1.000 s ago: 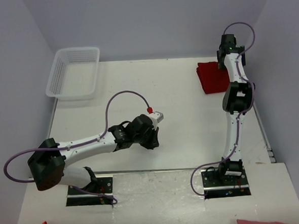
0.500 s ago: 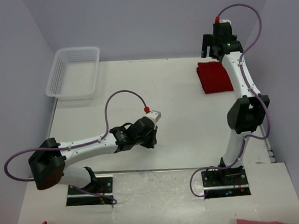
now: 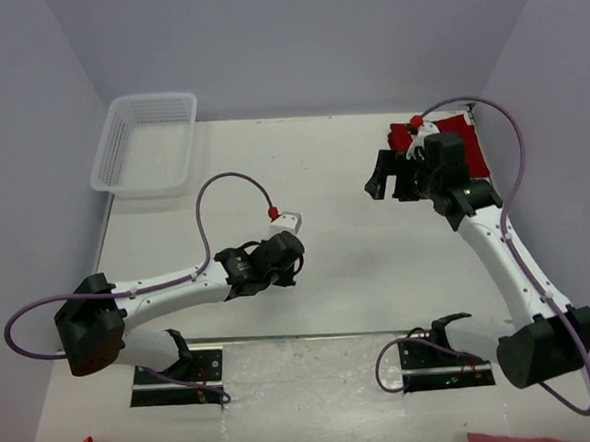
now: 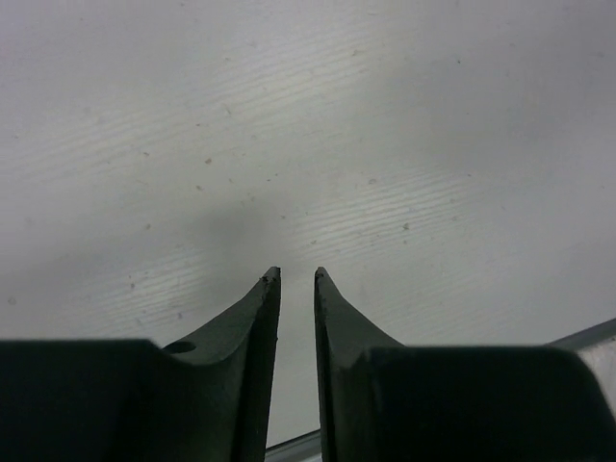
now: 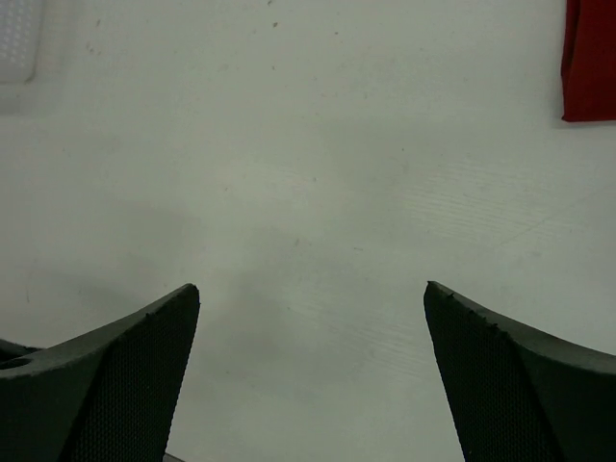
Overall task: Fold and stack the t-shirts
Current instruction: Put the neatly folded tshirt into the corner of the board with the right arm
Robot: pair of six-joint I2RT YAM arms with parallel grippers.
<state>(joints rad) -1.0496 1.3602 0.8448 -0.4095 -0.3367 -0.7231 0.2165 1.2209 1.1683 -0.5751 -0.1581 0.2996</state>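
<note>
The left gripper (image 4: 296, 274) hangs over the middle of the table (image 3: 359, 277). Its jaws are a narrow slit apart, with nothing between them and only bare tabletop under the tips. Farther back and to the right, the right gripper (image 5: 309, 286) points left across the table with its jaws spread wide. It holds nothing and touches nothing. Behind its wrist, in the far right corner, lies the t-shirt (image 3: 473, 140), dark red and folded flat, its edges roughly square with the table's. The wrist covers its middle, so I cannot tell its long axis or which way the neck points. In the right wrist view it shows only as a red strip at the upper right. A basket (image 3: 145, 145) sits in the far left corner.
</note>
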